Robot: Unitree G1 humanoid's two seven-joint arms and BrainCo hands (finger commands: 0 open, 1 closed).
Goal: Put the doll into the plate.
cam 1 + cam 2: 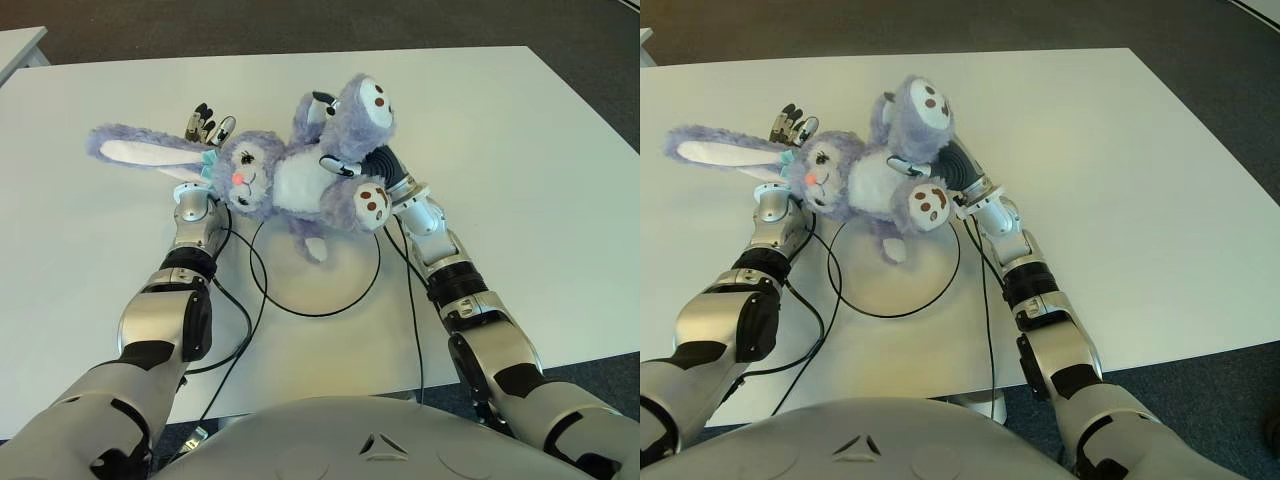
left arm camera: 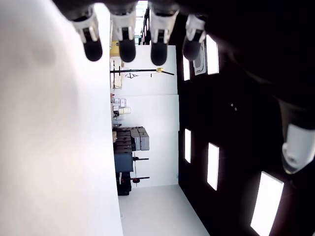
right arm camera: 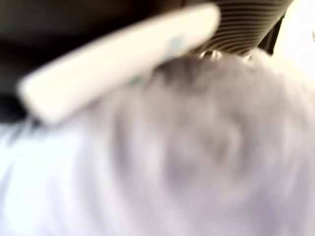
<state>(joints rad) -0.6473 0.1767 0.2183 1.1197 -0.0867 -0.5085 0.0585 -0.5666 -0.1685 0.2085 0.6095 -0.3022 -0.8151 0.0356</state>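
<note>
A fluffy purple bunny doll (image 1: 290, 180) with long ears lies across the far rim of a white plate (image 1: 320, 285) edged in black. My right hand (image 1: 380, 165) is on the doll's body near its legs, with fingers spread over the plush. In the right wrist view the doll's fur (image 3: 197, 162) fills the picture. My left hand (image 1: 205, 125) shows behind the doll's head and ear with its fingers straight. The left wrist view shows those fingers (image 2: 127, 46) spread with nothing between them.
The white table (image 1: 520, 180) spreads wide to the right and at the back. Black cables (image 1: 245, 320) run from both wrists across the plate area to the front edge. The corner of another table (image 1: 15, 45) shows at the far left.
</note>
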